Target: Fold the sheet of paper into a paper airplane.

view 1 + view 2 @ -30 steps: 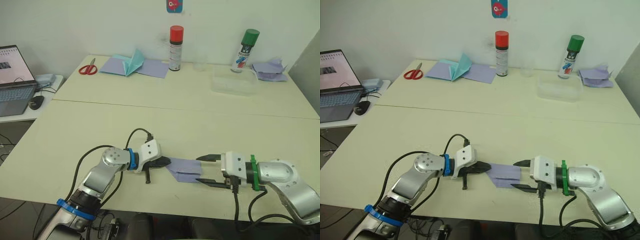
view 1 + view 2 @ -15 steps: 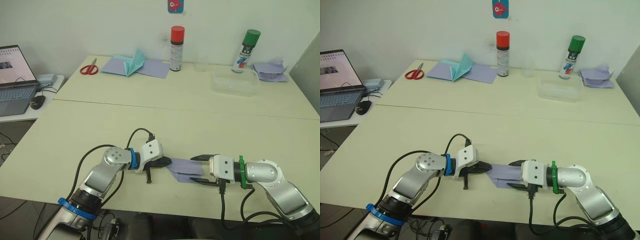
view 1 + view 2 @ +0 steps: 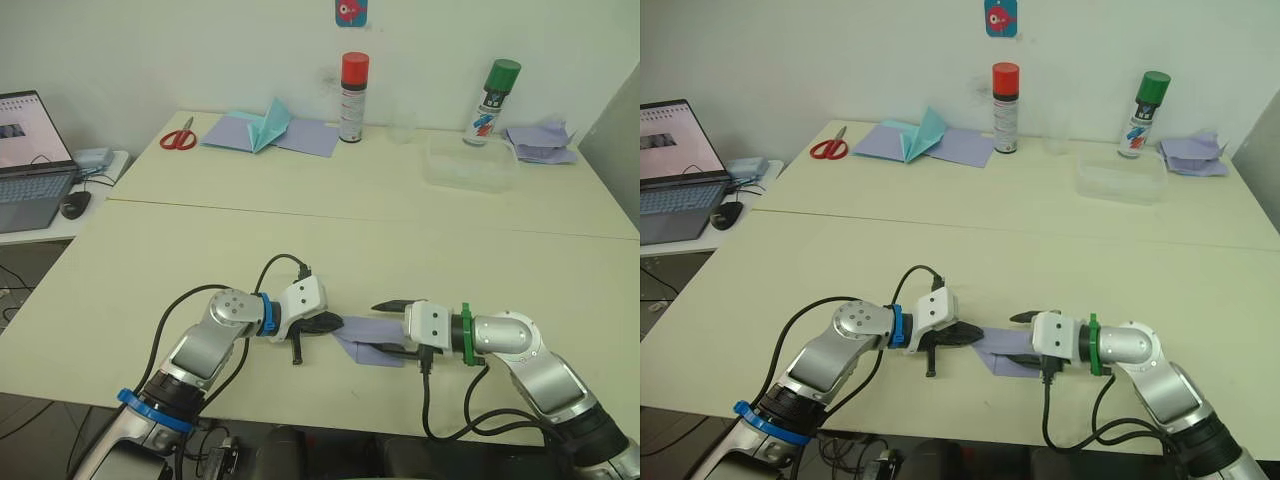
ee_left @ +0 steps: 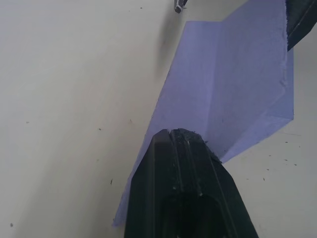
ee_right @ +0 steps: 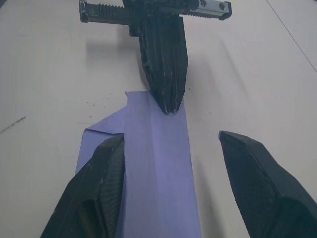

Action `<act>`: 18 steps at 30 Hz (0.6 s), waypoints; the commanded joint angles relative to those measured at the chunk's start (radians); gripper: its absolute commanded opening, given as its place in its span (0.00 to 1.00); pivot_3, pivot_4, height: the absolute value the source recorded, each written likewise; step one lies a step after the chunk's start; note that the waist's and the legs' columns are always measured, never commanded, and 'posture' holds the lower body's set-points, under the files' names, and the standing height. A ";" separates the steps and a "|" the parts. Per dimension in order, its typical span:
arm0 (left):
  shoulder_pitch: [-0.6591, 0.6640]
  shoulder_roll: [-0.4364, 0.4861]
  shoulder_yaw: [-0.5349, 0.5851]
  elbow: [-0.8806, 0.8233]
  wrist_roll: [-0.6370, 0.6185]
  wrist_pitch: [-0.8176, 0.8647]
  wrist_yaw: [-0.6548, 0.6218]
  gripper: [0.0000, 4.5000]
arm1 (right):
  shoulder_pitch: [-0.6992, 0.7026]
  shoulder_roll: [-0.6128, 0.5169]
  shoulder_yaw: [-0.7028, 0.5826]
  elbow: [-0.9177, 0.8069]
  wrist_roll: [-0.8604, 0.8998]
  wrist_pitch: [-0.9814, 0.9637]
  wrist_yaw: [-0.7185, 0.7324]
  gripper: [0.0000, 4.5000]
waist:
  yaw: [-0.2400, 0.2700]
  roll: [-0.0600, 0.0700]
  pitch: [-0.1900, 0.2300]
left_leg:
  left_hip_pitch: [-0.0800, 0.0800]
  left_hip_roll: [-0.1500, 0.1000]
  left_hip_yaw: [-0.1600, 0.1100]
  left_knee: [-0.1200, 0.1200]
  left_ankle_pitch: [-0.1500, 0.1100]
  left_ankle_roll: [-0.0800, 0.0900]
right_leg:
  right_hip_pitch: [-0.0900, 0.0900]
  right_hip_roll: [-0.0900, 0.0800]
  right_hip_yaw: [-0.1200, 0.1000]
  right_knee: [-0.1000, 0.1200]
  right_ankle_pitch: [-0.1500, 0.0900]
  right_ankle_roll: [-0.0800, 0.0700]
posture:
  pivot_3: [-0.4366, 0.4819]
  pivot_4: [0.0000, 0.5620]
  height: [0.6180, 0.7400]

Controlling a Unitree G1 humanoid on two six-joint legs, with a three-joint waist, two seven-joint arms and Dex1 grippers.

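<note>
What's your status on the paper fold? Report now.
Left pincer shut on the folded lavender paper at its end. Right pincer open, fingers straddling the strip. Paper's folded flap raised off the table, nothing in the way.

No legible text, label, brand or number on either spray can, the wall sticker or the laptop screen.

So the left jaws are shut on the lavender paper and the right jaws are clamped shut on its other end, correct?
Not quite. The left gripper is shut on the sheet of paper, but the right gripper is open. The right wrist view shows its jaws spread wide, one finger over the paper's edge and the other over the bare table beside the sheet.
</note>
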 commanded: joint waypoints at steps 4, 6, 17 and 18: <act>0.028 0.020 -0.035 0.052 0.032 0.029 -0.009 0.00 | -0.037 0.049 -0.023 -0.007 0.115 0.091 0.025 0.21 | 0.000 0.000 0.000 | 0.000 0.000 0.000 0.000 0.000 0.000 | 0.000 0.000 0.000 0.000 0.000 0.000 | 0.48 0.27 1.00; 0.031 0.027 -0.033 0.052 0.033 0.033 -0.015 0.00 | -0.043 0.064 -0.037 -0.002 0.149 0.140 0.017 0.06 | 0.000 0.000 0.000 | 0.000 0.000 0.000 0.000 0.000 0.000 | 0.000 0.000 0.000 0.000 0.000 0.000 | 0.48 0.27 1.00; 0.001 0.061 -0.006 0.104 0.034 0.042 -0.026 0.00 | -0.086 0.111 0.005 0.101 0.074 0.213 -0.070 0.01 | -0.004 0.001 -0.002 | 0.001 0.002 0.000 0.000 0.000 0.000 | 0.000 0.000 0.000 0.000 -0.001 -0.001 | 0.48 0.27 1.00; -0.004 0.067 -0.001 0.111 0.036 0.042 -0.025 0.00 | -0.092 0.113 0.009 0.118 0.058 0.201 -0.082 0.01 | -0.004 0.001 -0.002 | 0.001 0.002 0.000 0.000 0.000 0.000 | 0.000 0.000 0.000 0.000 -0.001 -0.001 | 0.48 0.27 1.00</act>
